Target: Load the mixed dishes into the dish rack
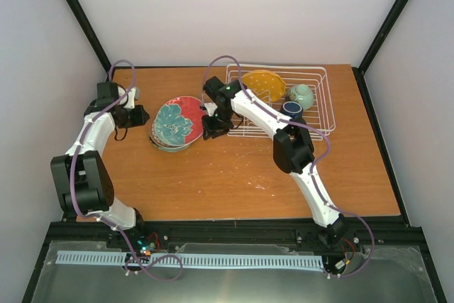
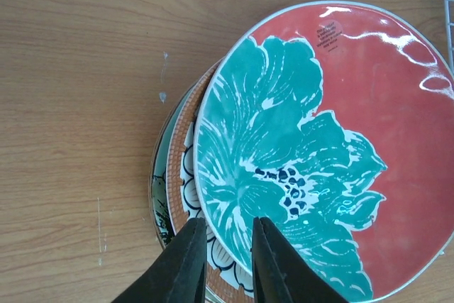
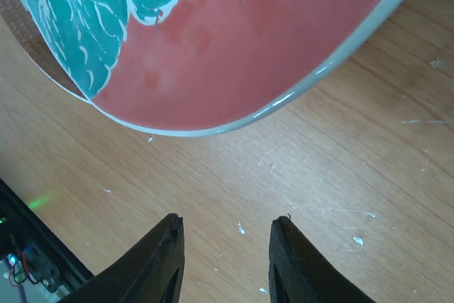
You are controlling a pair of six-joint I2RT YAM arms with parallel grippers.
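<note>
The red plate with the teal flower (image 1: 177, 120) tops a stack left of centre and looks tilted and shifted right. My left gripper (image 2: 227, 221) hovers by its left rim, partly open and empty. Under it lie the white floral-patterned plate (image 2: 188, 168) and the pale teal bowl (image 2: 162, 175). My right gripper (image 3: 228, 218) is open and empty over bare table just off the red plate's other rim (image 3: 248, 40). The white wire dish rack (image 1: 277, 67) holds the orange-yellow dotted plate (image 1: 264, 83), the pale green bowl (image 1: 302, 95) and the dark blue mug (image 1: 291, 109).
The right arm's forearm (image 1: 259, 115) lies across the rack's left front corner. A rack wire shows at the top right of the left wrist view (image 2: 447, 5). Black frame posts stand at the table's back corners. Bare wood lies in front of the stack and the rack.
</note>
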